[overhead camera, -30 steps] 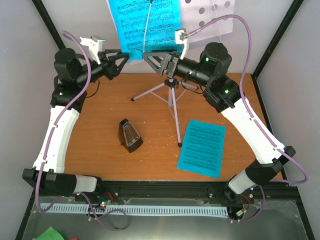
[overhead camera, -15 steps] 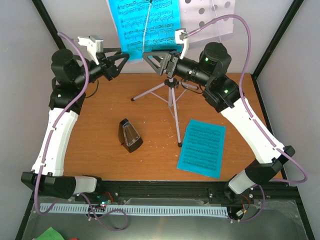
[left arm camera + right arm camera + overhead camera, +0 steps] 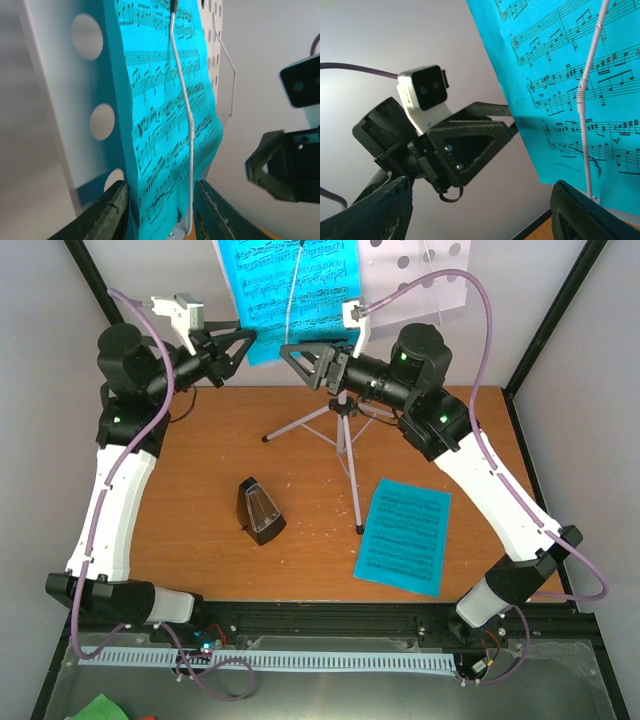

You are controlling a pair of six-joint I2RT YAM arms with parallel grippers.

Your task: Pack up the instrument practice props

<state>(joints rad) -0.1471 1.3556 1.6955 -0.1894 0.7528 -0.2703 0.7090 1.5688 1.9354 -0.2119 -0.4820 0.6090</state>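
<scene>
The grey music stand stands at the back on its tripod (image 3: pixel 345 430), with its perforated tray (image 3: pixel 415 270) at the top. A cyan sheet-music page (image 3: pixel 285 290) rests on the tray under a white wire clip (image 3: pixel 187 115). My left gripper (image 3: pixel 235 345) is at this page's lower left corner; in the left wrist view its jaws (image 3: pixel 160 187) straddle the page's left edge and stand apart. My right gripper (image 3: pixel 305 355) hangs wide open just right of it, holding nothing (image 3: pixel 481 182). A second cyan page (image 3: pixel 403 535) lies flat on the table. The black metronome (image 3: pixel 260 510) stands left of centre.
The wooden table (image 3: pixel 200 480) is boxed in by white walls and black frame posts (image 3: pixel 555 310). Both grippers hang close together in front of the tray. Purple cables (image 3: pixel 470 300) loop over each arm. A black rail (image 3: pixel 330 620) runs along the near edge.
The left gripper has risen and moved onto the lower corner of the page on the stand, its jaws narrowing. The right gripper barely moved, still open.
</scene>
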